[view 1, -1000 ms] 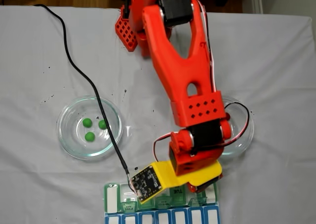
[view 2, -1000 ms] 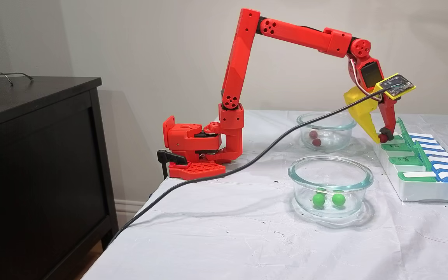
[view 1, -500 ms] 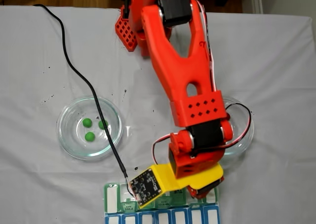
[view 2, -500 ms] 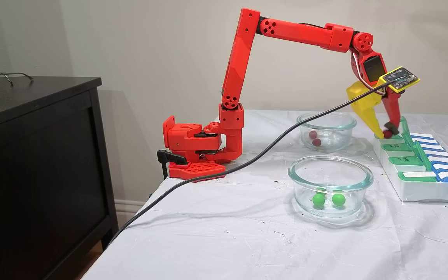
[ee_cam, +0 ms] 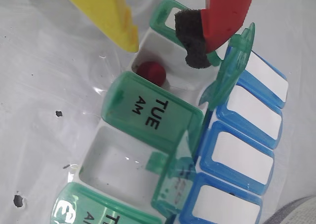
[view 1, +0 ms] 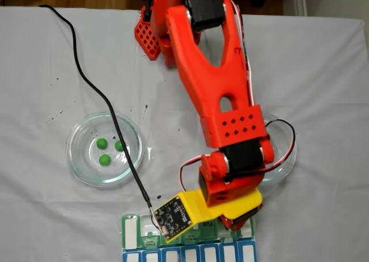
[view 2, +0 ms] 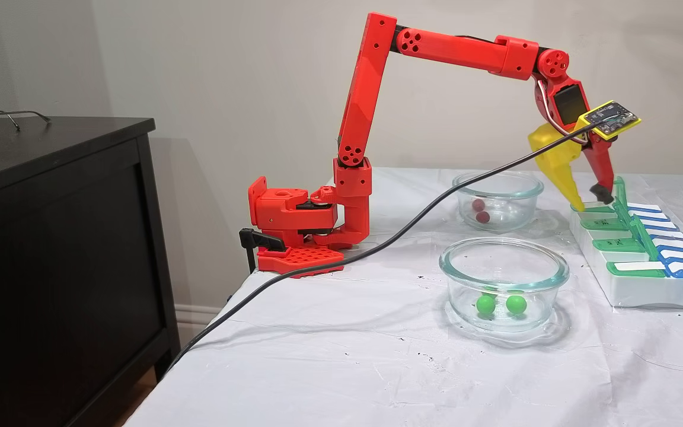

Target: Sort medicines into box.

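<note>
**Red pill sits in the open compartment, below and between spread fingers**

We start with the table [view 2: 329, 356], draped in white cloth, and the red arm [view 2: 448, 50] reaching across it to the far right end in the side fixed view. There the pill box [view 2: 644, 279] lies with its long axis running near to far, green lids on the arm's side and a blue row beyond. Two glass bowls stand left of the box: the near one [view 2: 504, 261] holds green pills [view 2: 486, 304], the far one [view 2: 498, 185] holds two red pills [view 2: 479, 206].

Our gripper [ee_cam: 165, 44] hangs over the far end of the box, fingers spread apart and holding nothing. In the wrist view the yellow finger [ee_cam: 106, 12] is at upper left and the red finger with its black pad [ee_cam: 195, 36] at upper right. One red pill [ee_cam: 151, 72] rests in the open white compartment just beyond the lid marked TUE AM [ee_cam: 148, 113], lying slightly below and left of the gap, nearer the yellow finger and touching neither.

We judge this drop finished; the coming move is up and back toward the bowls, left of the gripper.
</note>
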